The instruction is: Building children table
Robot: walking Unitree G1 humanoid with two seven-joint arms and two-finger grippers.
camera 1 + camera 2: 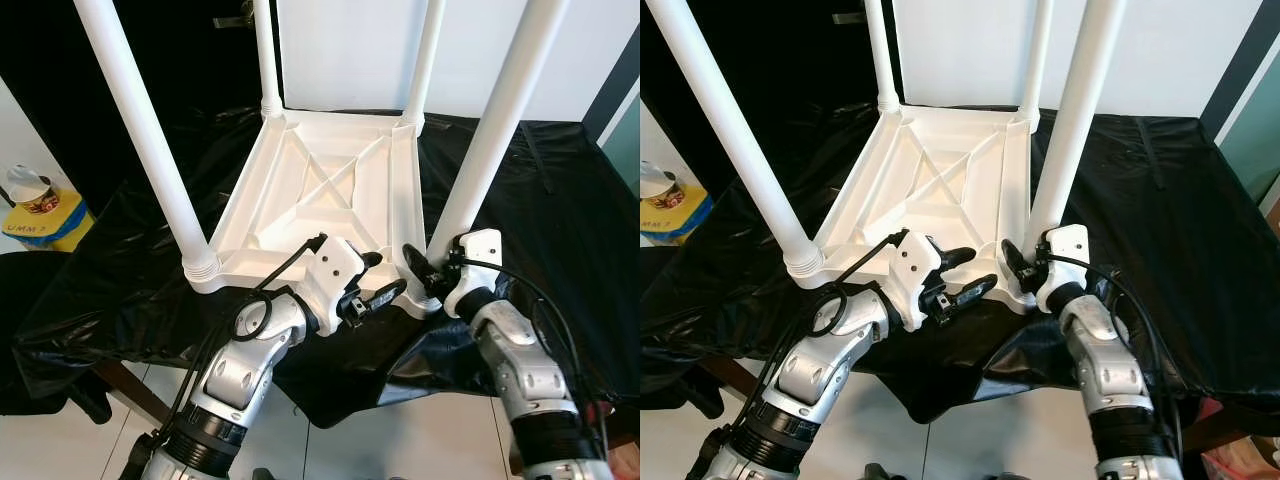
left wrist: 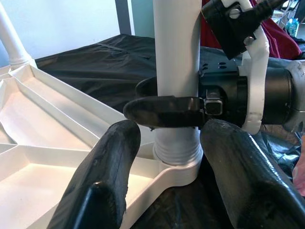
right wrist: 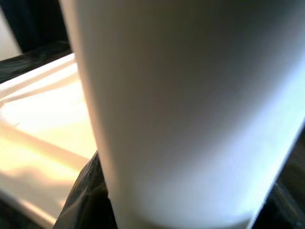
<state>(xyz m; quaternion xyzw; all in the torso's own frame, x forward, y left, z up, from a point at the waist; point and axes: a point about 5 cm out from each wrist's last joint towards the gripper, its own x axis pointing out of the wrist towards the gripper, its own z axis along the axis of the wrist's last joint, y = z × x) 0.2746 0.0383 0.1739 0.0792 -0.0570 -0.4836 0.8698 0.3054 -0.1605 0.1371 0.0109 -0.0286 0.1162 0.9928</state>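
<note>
While my right gripper clamps the near-right leg of the upturned table on the black sheet, my left gripper waits open; twisting crookedly could cross-thread it.

Four white plastic table legs cut off by top edge. Blurred white leg surface too close, right fingers hidden.
</note>
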